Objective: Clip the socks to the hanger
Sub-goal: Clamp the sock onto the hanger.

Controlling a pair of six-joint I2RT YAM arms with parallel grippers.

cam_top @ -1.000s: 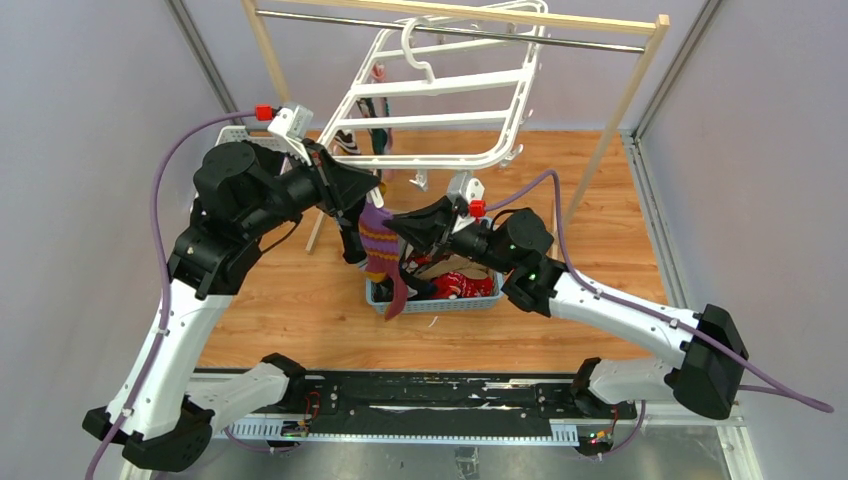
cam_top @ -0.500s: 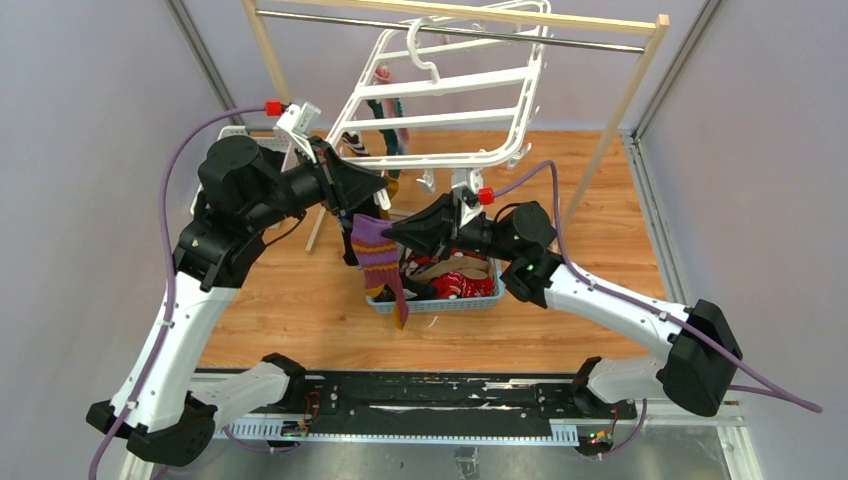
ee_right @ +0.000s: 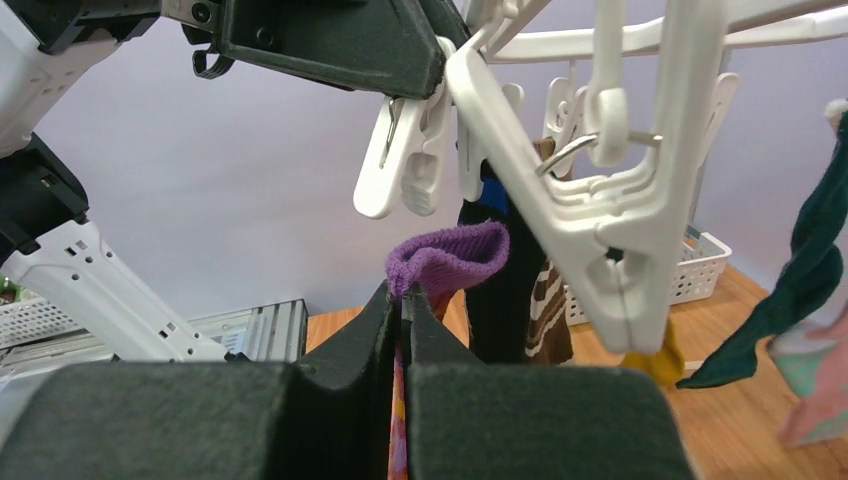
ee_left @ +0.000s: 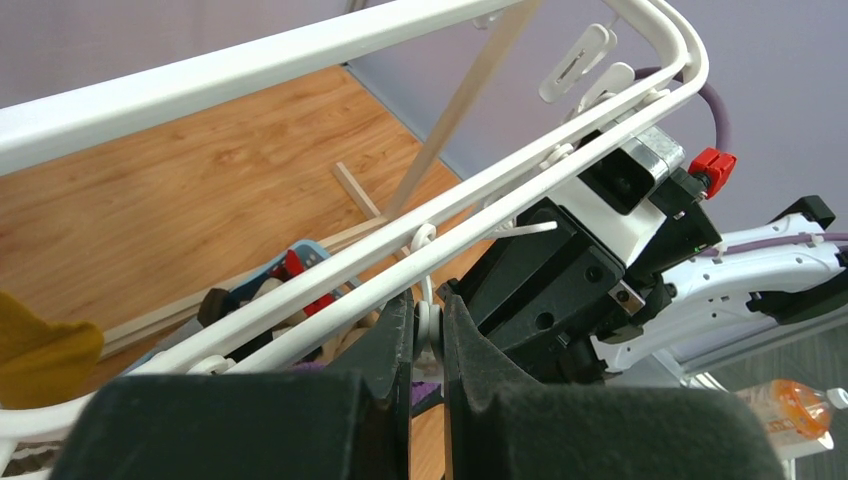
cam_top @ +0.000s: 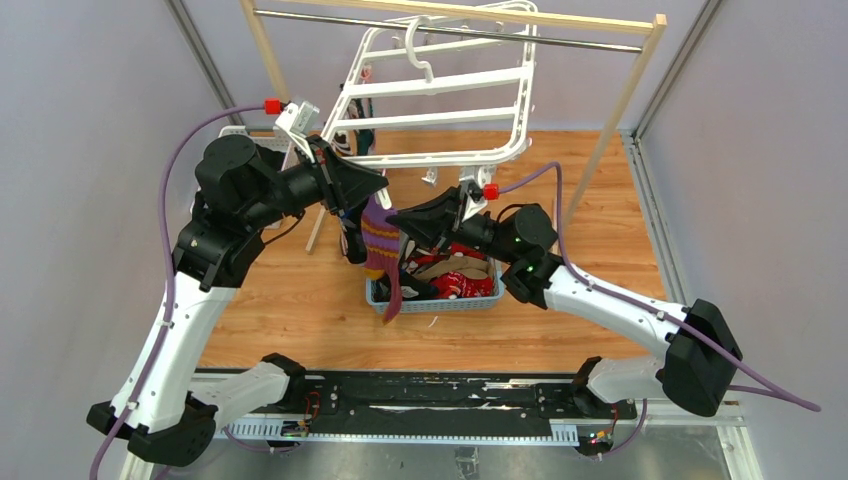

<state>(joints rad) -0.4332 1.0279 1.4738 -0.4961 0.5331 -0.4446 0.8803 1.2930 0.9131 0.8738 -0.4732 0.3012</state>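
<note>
- I have the left gripper (ee_left: 428, 335) pressed together on a white clip (ee_right: 405, 165) that dangles from the near rail of the hanger (cam_top: 440, 118).
- The hanger itself hangs above the far edge of the worktop.
- The right gripper (ee_right: 405, 300) pinches the cuff of the purple striped sock (ee_right: 447, 256). The rest of the sock hangs down towards the basket (cam_top: 432, 303) at mid-worktop.
- Change noted: over the last second the sock cuff dipped and has now come back up. It sits just below the clip mouth but is not yet inside it.
- The hanger frame has also swung slightly towards the left edge in that time.
- Judgement: this is the approach to insertion. The cuff needs a short lift into the clip before I let the left fingers release.
- I cannot tell whether the clip mouth is spread wide enough.
- Risk: the frame is free to swing, so the clip may drift off line.
- Several socks (ee_right: 800, 280) are already clipped along the left side of the hanger. More remain in the basket.
</note>
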